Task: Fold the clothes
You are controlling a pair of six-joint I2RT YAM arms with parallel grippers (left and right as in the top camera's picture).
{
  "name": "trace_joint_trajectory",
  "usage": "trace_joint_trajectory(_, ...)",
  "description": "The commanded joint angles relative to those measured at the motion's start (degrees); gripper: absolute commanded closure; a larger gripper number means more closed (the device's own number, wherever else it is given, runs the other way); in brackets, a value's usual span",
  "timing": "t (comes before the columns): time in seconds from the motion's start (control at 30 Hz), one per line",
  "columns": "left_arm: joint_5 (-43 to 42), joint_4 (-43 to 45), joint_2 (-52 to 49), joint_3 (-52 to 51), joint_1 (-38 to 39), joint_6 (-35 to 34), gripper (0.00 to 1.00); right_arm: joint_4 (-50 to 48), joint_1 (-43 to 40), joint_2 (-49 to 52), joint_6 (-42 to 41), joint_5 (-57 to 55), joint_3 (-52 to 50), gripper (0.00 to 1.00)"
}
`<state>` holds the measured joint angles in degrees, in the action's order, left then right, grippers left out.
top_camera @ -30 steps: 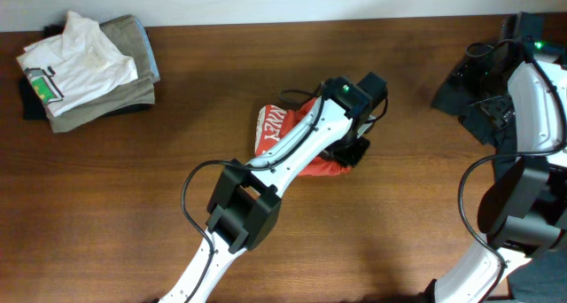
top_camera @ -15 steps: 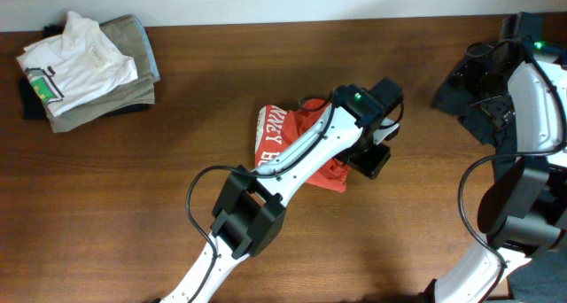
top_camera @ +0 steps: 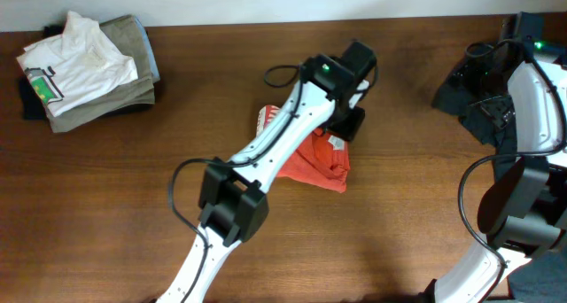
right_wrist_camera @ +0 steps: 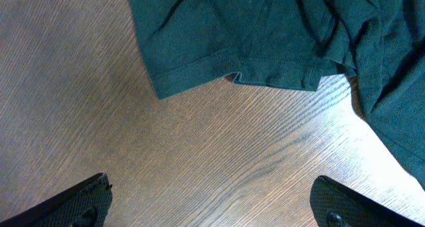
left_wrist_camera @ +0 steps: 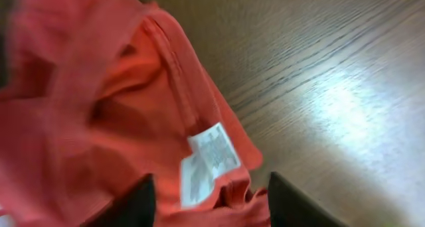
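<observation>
The orange-red T-shirt [top_camera: 321, 164] lies crumpled at the table's middle, with white lettering showing at its left edge [top_camera: 267, 122]. My left arm reaches across it. My left gripper [top_camera: 347, 124] is over the shirt's upper right edge. In the left wrist view the shirt [left_wrist_camera: 99, 107] fills the left side, with its white label [left_wrist_camera: 209, 162] just ahead of the fingers. The left gripper's [left_wrist_camera: 211, 202] jaws are apart, with the red fabric below them. My right gripper [right_wrist_camera: 209, 200] is open and empty above bare wood.
A white shirt with a green mark [top_camera: 78, 62] lies on a khaki-grey folded garment [top_camera: 135, 39] at the back left. A dark green garment [top_camera: 462, 83] lies at the far right by the right arm and also shows in the right wrist view [right_wrist_camera: 265, 28].
My left gripper swung right along the shirt, then back up and left to its upper right edge. The shirt now shows more, with its label exposed. The right arm has not moved.
</observation>
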<state>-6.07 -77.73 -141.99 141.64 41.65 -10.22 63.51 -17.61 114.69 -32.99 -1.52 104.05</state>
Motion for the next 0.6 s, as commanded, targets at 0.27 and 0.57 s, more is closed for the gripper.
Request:
trace_joint_trajectory(0.27, -5.73, 5.46, -10.03, 0.68, 0.72, -1.90, 0.84, 0.15, -0.04, -0.17, -0.52, -0.68, 0.37, 0.01)
trace_joint_trajectory(0.57, -5.40, 9.79, -10.14, 2.86, 0.72, 4.35, 0.88, 0.15, -0.04, -0.17, -0.52, -0.68, 0.37, 0.01)
